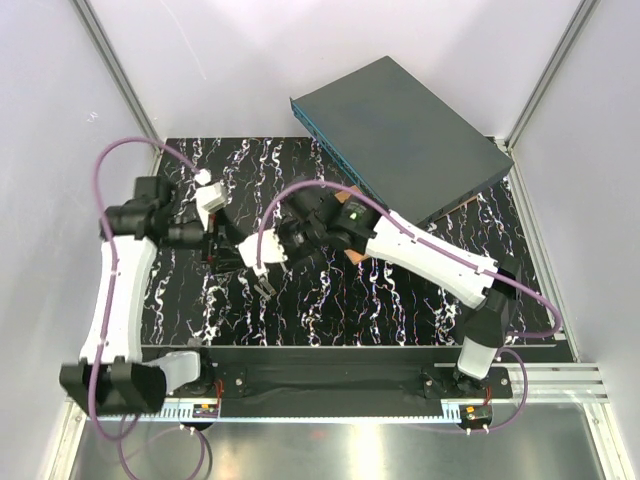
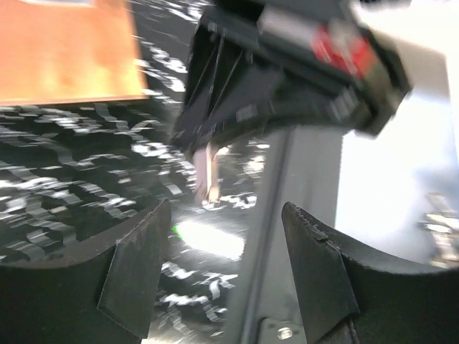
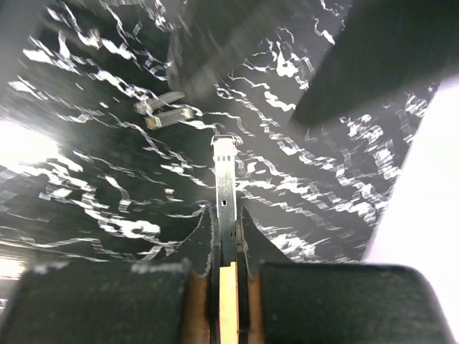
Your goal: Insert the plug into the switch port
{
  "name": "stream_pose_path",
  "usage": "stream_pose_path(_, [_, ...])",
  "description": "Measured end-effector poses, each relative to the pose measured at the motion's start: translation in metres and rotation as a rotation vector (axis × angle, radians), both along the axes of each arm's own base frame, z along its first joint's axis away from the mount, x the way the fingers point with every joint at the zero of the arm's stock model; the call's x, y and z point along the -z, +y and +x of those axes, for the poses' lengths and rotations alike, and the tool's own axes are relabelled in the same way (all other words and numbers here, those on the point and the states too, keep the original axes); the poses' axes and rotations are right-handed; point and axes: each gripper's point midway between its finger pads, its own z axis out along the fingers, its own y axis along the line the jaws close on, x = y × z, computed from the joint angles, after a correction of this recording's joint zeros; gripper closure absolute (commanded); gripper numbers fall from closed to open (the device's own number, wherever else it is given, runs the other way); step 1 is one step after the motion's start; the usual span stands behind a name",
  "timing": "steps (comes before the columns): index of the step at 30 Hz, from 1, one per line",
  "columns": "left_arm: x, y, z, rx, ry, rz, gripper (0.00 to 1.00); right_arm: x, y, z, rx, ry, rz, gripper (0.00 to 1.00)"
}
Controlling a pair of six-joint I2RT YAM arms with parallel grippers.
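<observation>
The plug point(image 3: 226, 186) is a thin metal tab that sticks out past my right gripper's fingertips, above the black marbled mat. My right gripper point(image 3: 226, 218) is shut on it. In the top view this gripper point(image 1: 262, 270) is at mid-mat with the plug point(image 1: 265, 288) hidden. The plug shows in the left wrist view point(image 2: 208, 172). The switch point(image 1: 410, 130) is a flat dark-grey box at the back right. Its teal face point(image 1: 325, 145) holds the ports, which are too small to tell apart. My left gripper point(image 2: 222, 265) point(image 1: 220, 235) is open and empty, just left of the right gripper.
A copper-brown plate point(image 2: 68, 50) lies on the mat point(image 1: 330, 310), partly under the switch point(image 1: 462, 206). A small loose metal piece point(image 3: 165, 111) lies on the mat ahead of the right gripper. White walls and metal frame posts enclose the mat.
</observation>
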Motion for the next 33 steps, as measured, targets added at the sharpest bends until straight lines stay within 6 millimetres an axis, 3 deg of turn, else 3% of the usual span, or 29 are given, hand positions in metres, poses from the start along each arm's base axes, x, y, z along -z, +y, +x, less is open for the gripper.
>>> stream_pose_path(5, [-0.013, 0.027, -0.003, -0.113, -0.211, 0.058, 0.32, -0.014, -0.006, -0.016, 0.127, 0.197, 0.023, 1.00])
stream_pose_path(10, [-0.008, 0.049, -0.006, -0.158, -0.461, 0.155, 0.34, -0.014, -0.013, -0.031, 0.230, 0.436, 0.025, 1.00])
stream_pose_path(17, [0.002, 0.049, -0.025, -0.035, -0.865, 0.301, 0.36, -0.011, -0.012, -0.023, 0.391, 0.805, 0.025, 1.00])
stream_pose_path(21, [0.006, 0.044, -0.036, 0.032, -1.033, 0.347, 0.45, -0.006, -0.010, -0.032, 0.443, 0.961, 0.002, 1.00])
stream_pose_path(28, [0.013, 0.039, -0.035, 0.071, -1.020, 0.334, 0.47, -0.008, 0.001, -0.055, 0.440, 1.198, -0.039, 1.00])
stream_pose_path(33, [0.021, 0.029, -0.024, 0.110, -0.910, 0.311, 0.46, -0.006, 0.006, -0.050, 0.471, 1.317, -0.044, 1.00])
